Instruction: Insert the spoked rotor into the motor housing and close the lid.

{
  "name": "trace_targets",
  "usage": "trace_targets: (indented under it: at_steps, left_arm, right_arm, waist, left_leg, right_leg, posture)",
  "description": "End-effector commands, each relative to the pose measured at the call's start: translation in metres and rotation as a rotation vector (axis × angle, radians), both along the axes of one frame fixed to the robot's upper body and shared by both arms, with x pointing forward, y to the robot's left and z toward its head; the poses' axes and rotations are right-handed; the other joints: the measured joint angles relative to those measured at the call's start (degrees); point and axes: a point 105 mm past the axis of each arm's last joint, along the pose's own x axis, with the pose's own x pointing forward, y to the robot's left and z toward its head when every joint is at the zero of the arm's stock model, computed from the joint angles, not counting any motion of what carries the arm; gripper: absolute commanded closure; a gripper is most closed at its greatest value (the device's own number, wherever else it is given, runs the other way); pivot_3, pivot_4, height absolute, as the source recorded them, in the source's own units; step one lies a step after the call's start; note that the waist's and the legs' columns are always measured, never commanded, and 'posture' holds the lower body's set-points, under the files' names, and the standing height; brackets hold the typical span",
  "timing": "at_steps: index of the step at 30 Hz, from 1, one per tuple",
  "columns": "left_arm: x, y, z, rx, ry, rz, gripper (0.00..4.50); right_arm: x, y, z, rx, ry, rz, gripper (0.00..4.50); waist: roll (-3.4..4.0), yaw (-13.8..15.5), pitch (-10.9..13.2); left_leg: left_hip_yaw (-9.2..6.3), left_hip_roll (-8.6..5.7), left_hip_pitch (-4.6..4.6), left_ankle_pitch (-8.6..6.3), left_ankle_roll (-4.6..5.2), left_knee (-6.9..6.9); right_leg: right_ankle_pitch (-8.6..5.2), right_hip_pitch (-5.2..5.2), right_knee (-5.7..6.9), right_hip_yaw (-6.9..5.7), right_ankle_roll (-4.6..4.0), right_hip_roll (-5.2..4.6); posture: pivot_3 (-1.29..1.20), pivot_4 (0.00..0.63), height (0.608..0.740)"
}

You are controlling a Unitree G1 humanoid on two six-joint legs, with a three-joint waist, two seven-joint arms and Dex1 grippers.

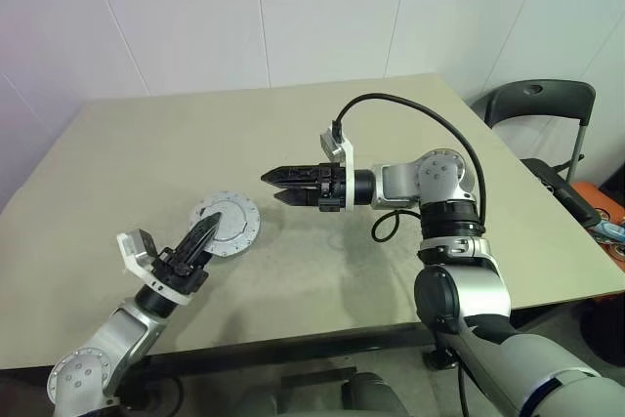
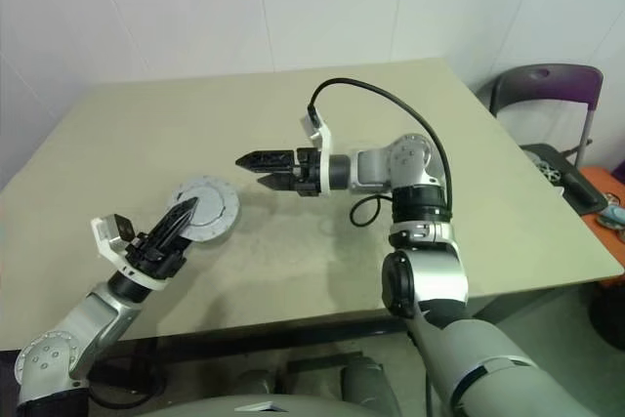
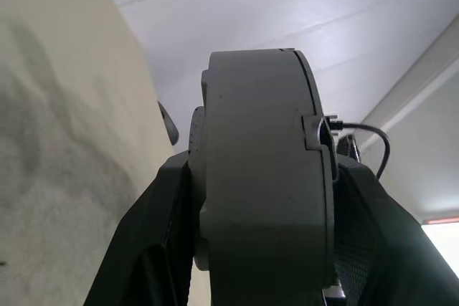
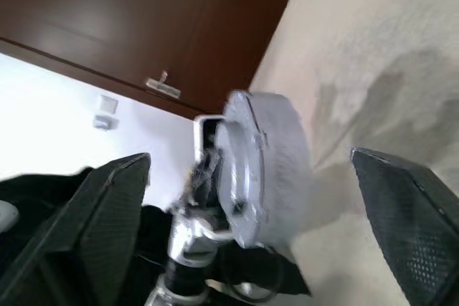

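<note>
I have the round grey motor assembly [image 1: 227,223] pinched edge-on in my left hand [image 1: 207,234], one finger [image 3: 154,241] on each flat face, as my left wrist view shows. It is held up in the air, well clear of the worktop [image 1: 293,144]. Its upward face is a closed grey disc, which I take to be the lid already seated on the housing, so I judge the rotor is inside, though I cannot see it. I grip it across its thickness, I think, to keep lid and housing pressed together while the other hand works on the face or lets go.

My left forearm comes up from the near edge of the worktop, wrist bent, the hand aimed forward and slightly upward toward my right.

My right hand [image 1: 276,187] hangs above the worktop, just beyond and to the right of the assembly, clear of it. Its fingers [image 4: 107,206] are spread wide and empty, pointing level across toward my left. The elbow is folded and the wrist turned sharply inward.
</note>
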Motion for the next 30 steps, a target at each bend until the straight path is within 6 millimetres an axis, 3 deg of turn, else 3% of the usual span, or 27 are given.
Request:
trace_targets:
  at_steps: [1, 5, 10, 15, 21, 30]
  left_arm:
    - [0.001, 0.024, 0.027, -0.026, -0.105, 0.139, 2.36]
    - [0.011, 0.045, 0.025, 0.005, -0.053, 0.302, 2.36]
    - [0.022, 0.067, 0.018, 0.024, 0.022, 0.459, 2.36]
    - [0.032, 0.089, -0.009, 0.161, 0.192, 0.636, 2.36]
    - [0.040, 0.112, -0.006, -0.048, 0.255, 0.777, 2.36]
    - [0.050, 0.124, -0.010, -0.190, 0.356, 0.845, 2.36]
  right_arm:
    - [0.002, 0.000, 0.008, -0.083, -0.229, 0.012, 0.00]
    - [0.007, -0.004, -0.011, -0.286, -0.534, 0.070, 0.00]
    - [0.010, -0.005, -0.018, -0.392, -0.810, 0.159, 0.00]
    - [0.016, -0.002, -0.026, -0.462, -1.161, 0.215, 0.00]
    - [0.012, -0.003, -0.030, -0.445, -1.187, 0.257, 0.00]
    - [0.009, -0.005, -0.028, -0.427, -1.193, 0.282, 0.00]
  waist:
    - [0.00, 0.01, 0.00]
    - [-0.01, 0.05, -0.01]
    - [-0.06, 0.20, 0.02]
    - [-0.16, 0.59, 0.00]
    - [-0.71, 1.95, 0.04]
    - [-0.80, 3.44, 0.02]
  left_leg:
    - [0.00, 0.00, -0.04, 0.00, 0.00, 0.00]
    - [0.00, 0.00, -0.20, 0.00, 0.00, 0.01]
    - [-0.03, 0.00, -0.48, 0.00, -0.02, 0.09]
    - [-0.03, -0.03, -0.49, 0.01, -0.02, 0.11]
    - [-0.08, 0.00, -0.51, 0.02, -0.04, 0.16]
    - [-0.06, -0.03, -0.51, 0.02, -0.04, 0.19]
  right_leg:
    - [0.01, -0.04, 0.00, 0.00, 0.01, 0.00]
    - [0.08, -0.16, -0.08, -0.01, 0.15, -0.03]
    - [0.11, -0.37, -0.09, -0.02, 0.17, -0.05]
    - [0.11, -0.37, -0.11, -0.02, 0.18, -0.04]
    - [0.14, -0.39, -0.06, -0.06, 0.15, -0.04]
    - [0.15, -0.36, -0.09, -0.07, 0.14, -0.05]
  posture:
    - [0.00, 0.000, 0.740]
    - [0.00, 0.000, 0.740]
    - [0.00, 0.000, 0.740]
    - [0.00, 0.000, 0.740]
    - [0.00, 0.000, 0.740]
    - [0.00, 0.000, 0.740]
